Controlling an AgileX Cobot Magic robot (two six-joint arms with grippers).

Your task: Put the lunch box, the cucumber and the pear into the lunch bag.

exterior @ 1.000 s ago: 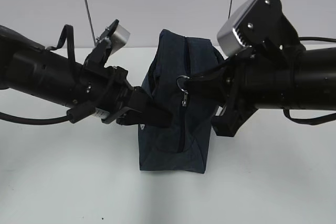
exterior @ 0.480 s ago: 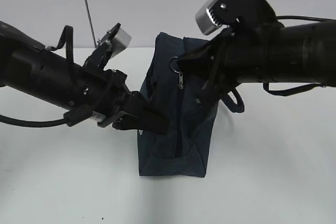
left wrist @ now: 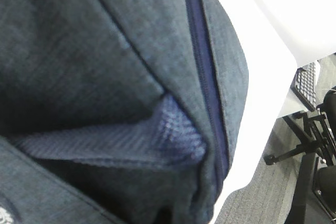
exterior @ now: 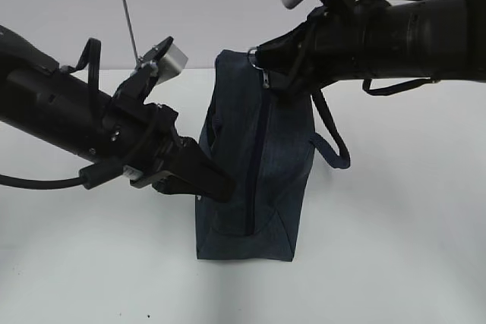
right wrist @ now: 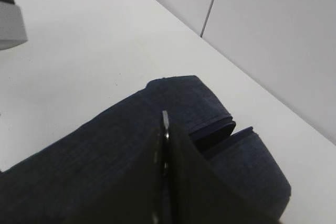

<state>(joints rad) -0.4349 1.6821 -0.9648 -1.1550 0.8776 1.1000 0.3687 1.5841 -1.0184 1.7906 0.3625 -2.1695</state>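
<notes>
Left hand (exterior: 220,186) was clamped on a fold of fabric low on the lunch bag's (exterior: 281,187) left side. Right hand (exterior: 262,57) was pressed together on the metal ring pull (exterior: 256,54) at the bag's top edge. The lunch bag stood upright on the white worktop (exterior: 395,256), its zipper (exterior: 257,165) running vertically down the face toward the camera, with the loop handle (exterior: 334,149) hanging at its right. A grey wall (exterior: 213,5) rose behind the worktop.
</notes>
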